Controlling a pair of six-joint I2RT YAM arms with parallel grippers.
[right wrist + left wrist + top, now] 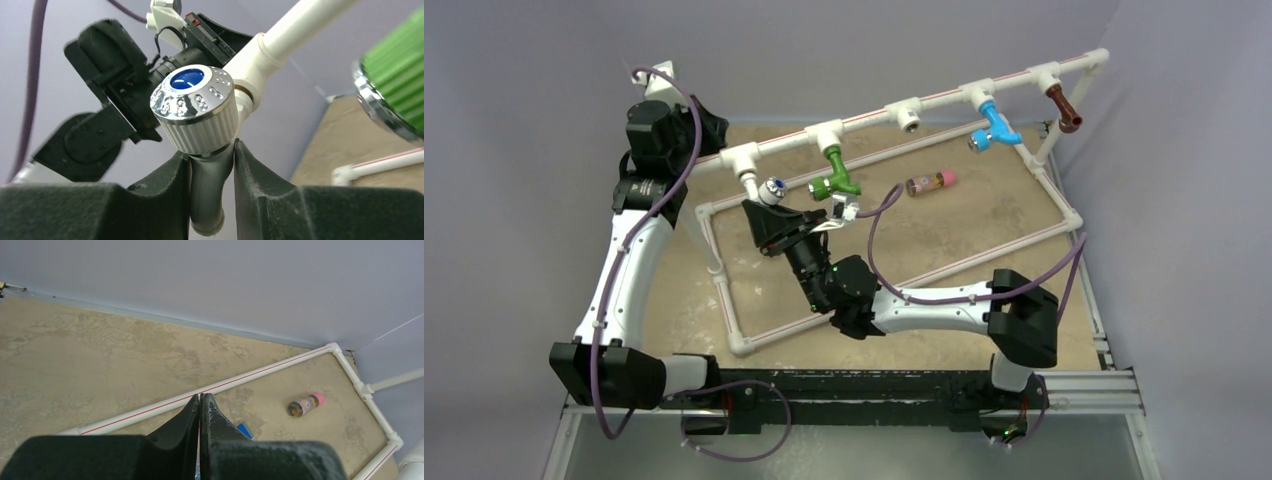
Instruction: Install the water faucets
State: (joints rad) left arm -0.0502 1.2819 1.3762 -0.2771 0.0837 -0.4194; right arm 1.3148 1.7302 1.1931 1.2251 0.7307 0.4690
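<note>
My right gripper [776, 207] is shut on the white faucet [770, 190], its fingers clamping the grey-white spout just below the chrome, blue-capped knob [194, 107]. The faucet's threaded end sits at the leftmost white T-fitting [259, 56] of the raised rail [864, 118]. A green faucet [835, 172] hangs from the T-fitting beside it and also shows in the right wrist view [395, 85]. A blue faucet [995, 126] and a brown faucet [1063, 108] hang farther right. One T-fitting [909, 116] between green and blue holds nothing. My left gripper [200, 398] is shut and empty, raised beside the rail's left end [711, 132].
A small pink-capped bottle [931, 182] lies on the tan mat inside the white floor frame [894, 285]; it also shows in the left wrist view [305, 405]. A small blue cube [245, 430] lies on the mat too. Grey walls close the back and right.
</note>
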